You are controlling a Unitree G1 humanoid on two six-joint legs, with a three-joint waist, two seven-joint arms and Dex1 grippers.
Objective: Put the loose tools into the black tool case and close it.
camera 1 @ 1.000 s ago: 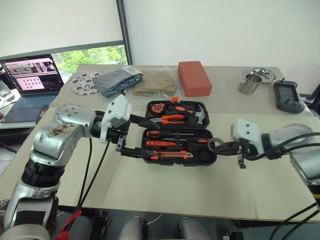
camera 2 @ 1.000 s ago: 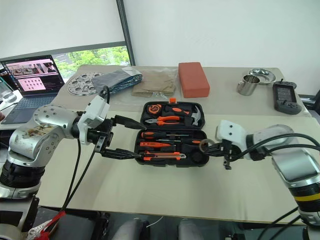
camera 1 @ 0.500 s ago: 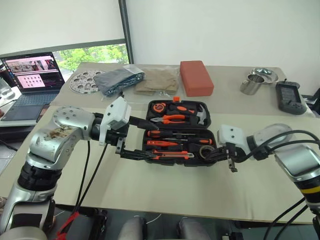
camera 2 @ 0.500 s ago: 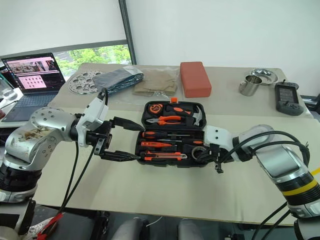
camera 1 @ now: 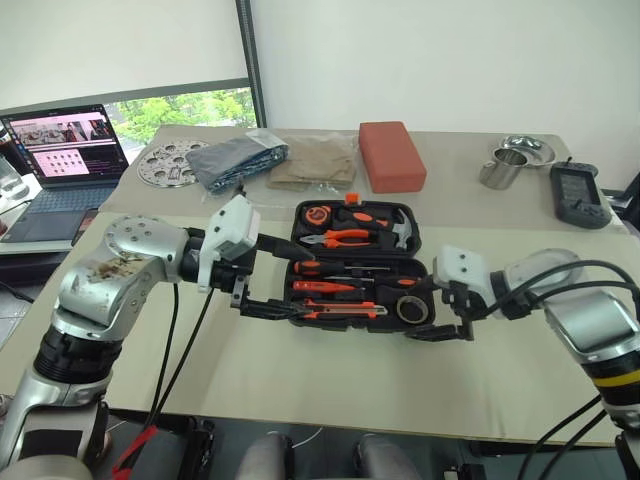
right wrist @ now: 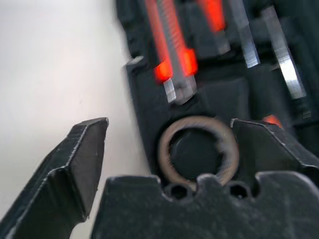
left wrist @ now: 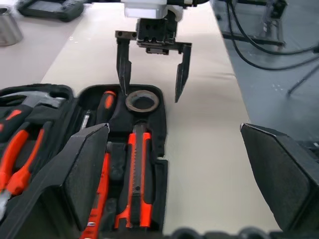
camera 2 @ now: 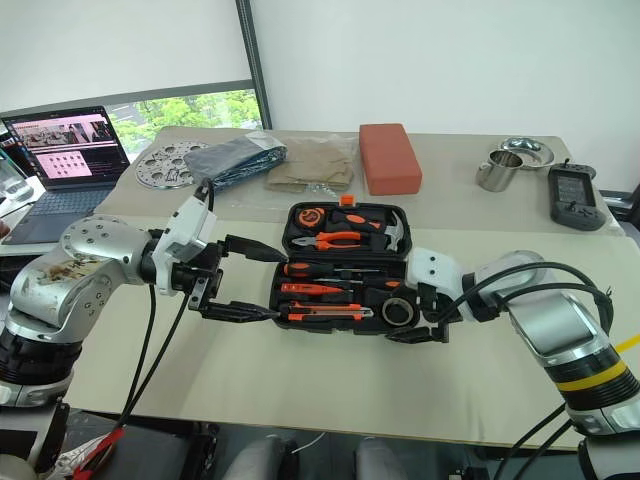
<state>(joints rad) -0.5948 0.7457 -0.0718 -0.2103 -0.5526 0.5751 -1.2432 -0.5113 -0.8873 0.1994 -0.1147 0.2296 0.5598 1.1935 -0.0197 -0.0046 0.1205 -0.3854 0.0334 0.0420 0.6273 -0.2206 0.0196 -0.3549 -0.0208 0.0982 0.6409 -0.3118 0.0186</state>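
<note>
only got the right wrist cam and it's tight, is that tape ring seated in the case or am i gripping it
Observer: The small tan tape roll lies in a round slot at the near right corner of the black tool case. The right gripper has its fingers open either side of it, not gripping.
Operator: where's the left arm
Observer: The left gripper is open at the case's left end, fingers spread.
Operator: lid state
Observer: The lid is open, lying flat behind the tray, with the pliers and hammer in it.
</note>
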